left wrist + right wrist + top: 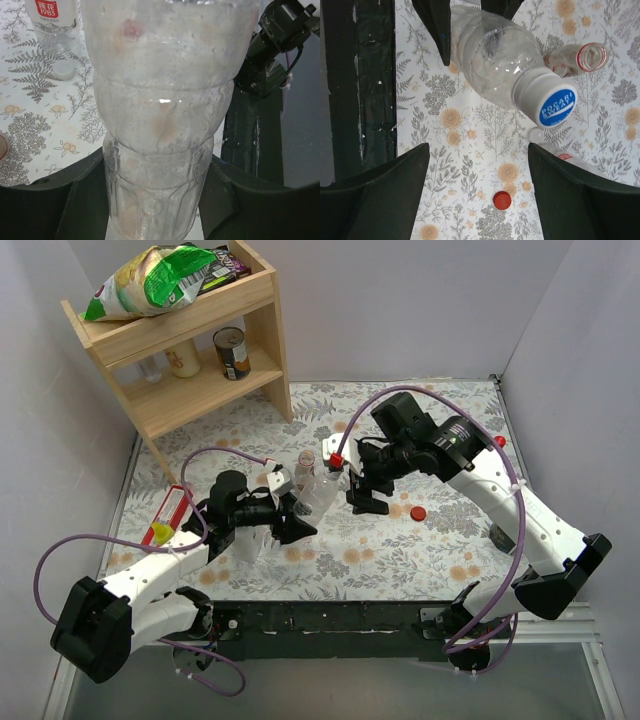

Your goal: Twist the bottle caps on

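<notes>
My left gripper is shut on a clear bottle and holds it tilted above the table; in the left wrist view the bottle fills the frame between the fingers. In the right wrist view this bottle has a blue-and-white cap on its neck. My right gripper is open and empty just right of the cap, also shown in its own view. A loose red cap lies on the cloth below it. An uncapped bottle stands close by.
An open bottle stands behind the held bottle. Red caps lie on the cloth and at the far right. A labelled bottle lies near. A yellow bottle lies left; a wooden shelf stands back left.
</notes>
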